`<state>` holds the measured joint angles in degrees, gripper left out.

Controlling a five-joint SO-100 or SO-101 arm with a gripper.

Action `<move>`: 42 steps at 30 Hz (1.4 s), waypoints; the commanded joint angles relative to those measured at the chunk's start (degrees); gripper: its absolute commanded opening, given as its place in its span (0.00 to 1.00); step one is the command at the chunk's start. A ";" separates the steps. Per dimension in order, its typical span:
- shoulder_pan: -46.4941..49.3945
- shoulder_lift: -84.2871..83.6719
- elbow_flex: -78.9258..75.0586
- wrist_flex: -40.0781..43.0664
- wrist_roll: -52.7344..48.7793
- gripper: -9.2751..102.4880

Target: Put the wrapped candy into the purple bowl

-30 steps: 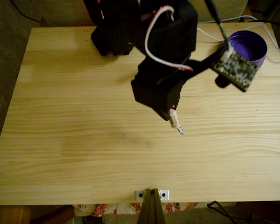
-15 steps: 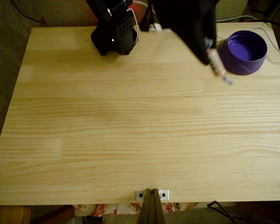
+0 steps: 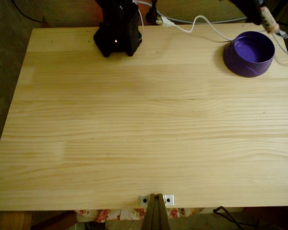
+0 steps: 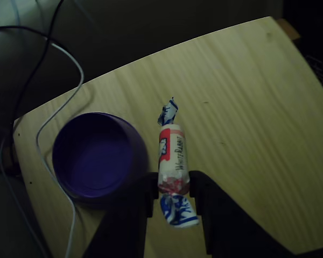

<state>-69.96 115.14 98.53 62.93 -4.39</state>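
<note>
The gripper (image 4: 174, 189) is clamped on the wrapped candy (image 4: 171, 161) near its lower twisted end — held in the air just beside the purple bowl (image 4: 75, 177), over the wooden counter (image 4: 247, 118). In the fixed view the candy (image 3: 269, 20) hangs above the bowl's (image 3: 240, 60) far rim.

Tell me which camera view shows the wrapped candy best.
The other view: the wrapped candy sits mid-frame, held at its lower end by the end effector, with its lettering and twisted blue-and-white ends clear, beside the purple bowl. The fixed view shows it small at the top edge, above the bowl.
</note>
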 commanded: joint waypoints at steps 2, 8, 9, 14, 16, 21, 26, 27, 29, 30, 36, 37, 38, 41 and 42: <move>-4.92 -2.99 -4.83 -4.04 2.29 0.16; -8.26 -8.96 -5.01 -8.53 2.64 0.16; -8.88 -9.84 -5.01 -9.23 2.46 0.16; -11.16 -14.50 -5.98 -12.22 2.29 0.16; -11.60 -16.26 -6.50 -13.54 2.64 0.16; -12.04 -20.74 -9.93 -15.03 2.55 0.16; -11.87 -25.05 -14.15 -13.54 2.55 0.16; -11.95 -25.31 -14.33 -13.27 2.46 0.16; -11.95 -25.22 -14.24 -13.18 2.55 0.16; -11.95 -25.05 -14.15 -13.10 2.55 0.16; -12.04 -23.20 -13.27 -12.83 2.81 0.18; -12.04 -22.94 -13.01 -12.66 2.81 0.18; -12.13 -22.68 -12.83 -12.57 2.90 0.18; -12.13 -21.36 -11.43 -12.48 2.90 0.20; -12.04 -20.92 -10.90 -12.57 2.90 0.20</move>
<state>-81.56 88.59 89.38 50.36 -2.02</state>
